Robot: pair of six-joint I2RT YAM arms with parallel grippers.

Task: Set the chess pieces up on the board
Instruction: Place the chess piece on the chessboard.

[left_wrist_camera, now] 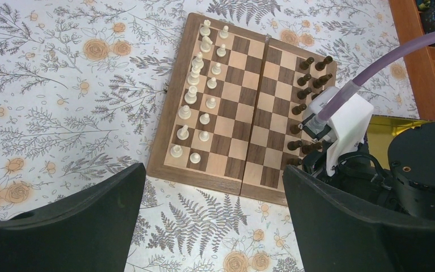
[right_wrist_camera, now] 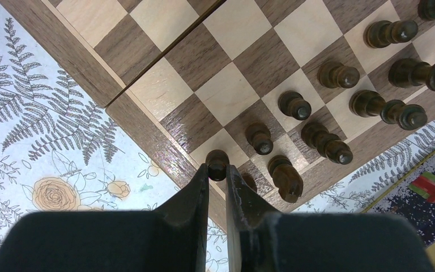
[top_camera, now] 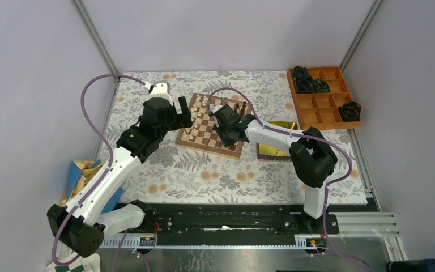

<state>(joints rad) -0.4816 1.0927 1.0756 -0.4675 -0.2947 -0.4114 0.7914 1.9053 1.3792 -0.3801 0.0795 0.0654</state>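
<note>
Now, the dark pawn (right_wrist_camera: 217,162) is light, hard, smooth-turned wood. It is round enough that it will likely slip out if you pinch only its head, so a hold lower on the stem looks safer. It sits on an edge square of the board (right_wrist_camera: 79,73), near a corner, pinched between the nearly closed fingers of your right gripper (right_wrist_camera: 217,171). Other dark pieces (right_wrist_camera: 328,141) crowd just beside it and would topple easily. Your left gripper (left_wrist_camera: 214,173) hangs wide open above the board, holding nothing.

no readable text, labels or numbers
</note>
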